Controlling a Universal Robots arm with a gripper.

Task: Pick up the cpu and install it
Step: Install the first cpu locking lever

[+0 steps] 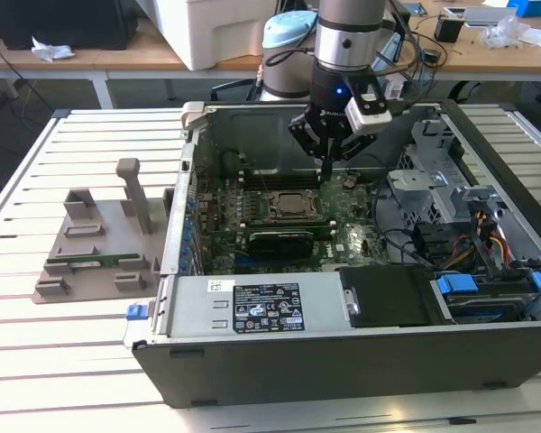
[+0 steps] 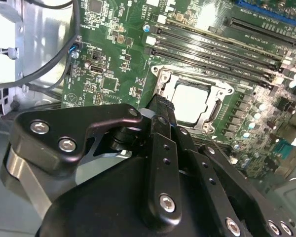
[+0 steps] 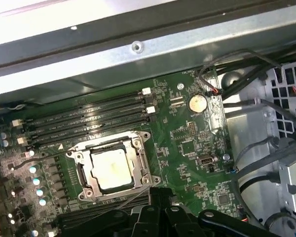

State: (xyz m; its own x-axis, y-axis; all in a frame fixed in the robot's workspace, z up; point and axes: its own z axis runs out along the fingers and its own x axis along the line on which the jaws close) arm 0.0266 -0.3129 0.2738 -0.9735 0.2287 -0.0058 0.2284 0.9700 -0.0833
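Black gripper [image 2: 160, 106] fingers met with nothing held between them, above the motherboard [image 3: 187, 133] just beside the socket [image 3: 113, 165]. Cpu [image 3: 111, 169] lay flat within the socket frame, apparently seated for installation.

arm [image 1: 347, 36]: vertical, pointing down | end effector [image 1: 325, 171]: fingers together, nothing held

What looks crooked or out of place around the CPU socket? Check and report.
Nothing stands out. The cpu lies flat and square inside the socket frame, edges parallel to it in both wrist views. The memory slots beside it look straight. The gripper hangs just above the board, by the socket's edge.
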